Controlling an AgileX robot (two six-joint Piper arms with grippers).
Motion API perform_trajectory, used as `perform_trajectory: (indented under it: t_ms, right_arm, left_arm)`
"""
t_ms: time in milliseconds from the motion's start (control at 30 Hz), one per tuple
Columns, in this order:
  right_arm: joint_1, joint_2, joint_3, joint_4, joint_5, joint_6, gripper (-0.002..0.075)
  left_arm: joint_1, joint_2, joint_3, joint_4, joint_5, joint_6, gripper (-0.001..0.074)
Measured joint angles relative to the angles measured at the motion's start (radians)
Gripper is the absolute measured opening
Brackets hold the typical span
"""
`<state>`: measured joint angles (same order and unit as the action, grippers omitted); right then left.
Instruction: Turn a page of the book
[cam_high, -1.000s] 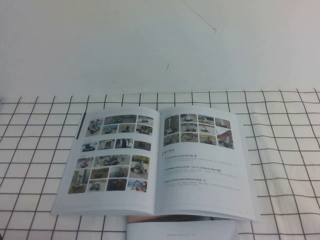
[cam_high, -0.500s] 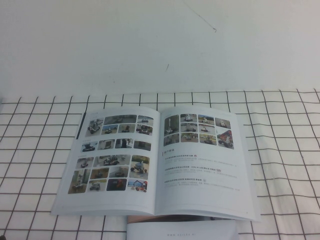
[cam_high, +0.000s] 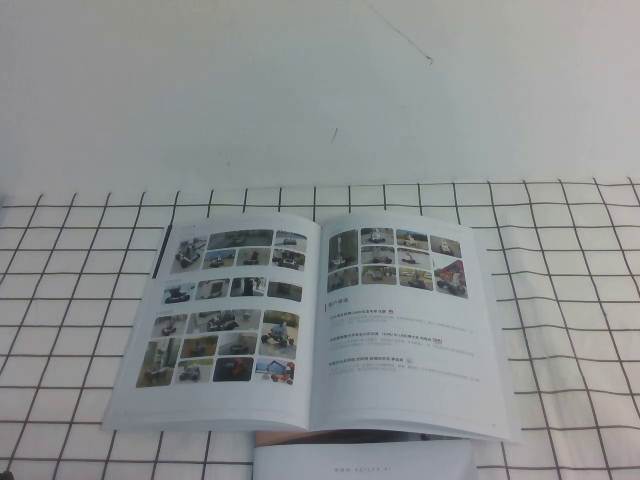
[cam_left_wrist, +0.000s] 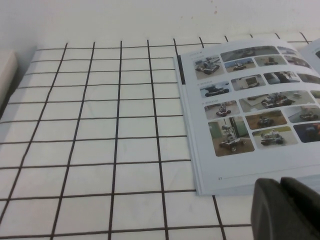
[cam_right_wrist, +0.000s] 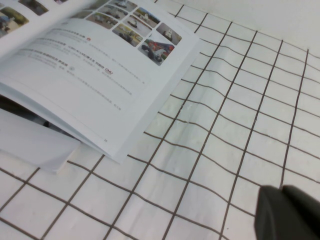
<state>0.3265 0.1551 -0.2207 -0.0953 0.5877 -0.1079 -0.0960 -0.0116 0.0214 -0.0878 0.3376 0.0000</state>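
- Two arms, neither visible in high view; both sit low near the table's near edge, off the book.
- Book (cam_high: 320, 325) lies open and flat on the checked cloth (cam_high: 570, 300), mid-table toward the near edge, its near edge overlapping a white booklet (cam_high: 365, 462).
- Left leaf (cam_high: 225, 310) is all vehicle photo rows; right leaf = the page (cam_high: 405, 330), w/ a photo grid at its far end and grey text lines below.
- Left gripper (cam_left_wrist: 287, 210): dark body shows just beside the book's near-left corner, not touching. Jaws: together.
- Right gripper (cam_right_wrist: 287, 212): over bare cloth, well clear of the book's near-right corner (cam_right_wrist: 117, 152). Jaws: together too.
- Step, as judged: approach only; nothing gripped, page not yet lifted.
- Next move prob. calls for the right gripper to reach the page's outer edge, get under the top sheet alone, then lift and sweep it over the spine to the left.
- Risk: glossy leaves may stick, so more than one could come up; book may slide on the cloth.
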Motion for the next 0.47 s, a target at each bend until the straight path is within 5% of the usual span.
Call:
perform_trajectory:
  t_ms: [467]
  right_arm:
    - [0.000, 0.000, 0.000, 0.000, 0.000, 0.000, 0.0001]
  left_arm:
    - [0.000, 0.000, 0.000, 0.000, 0.000, -0.011, -0.0002]
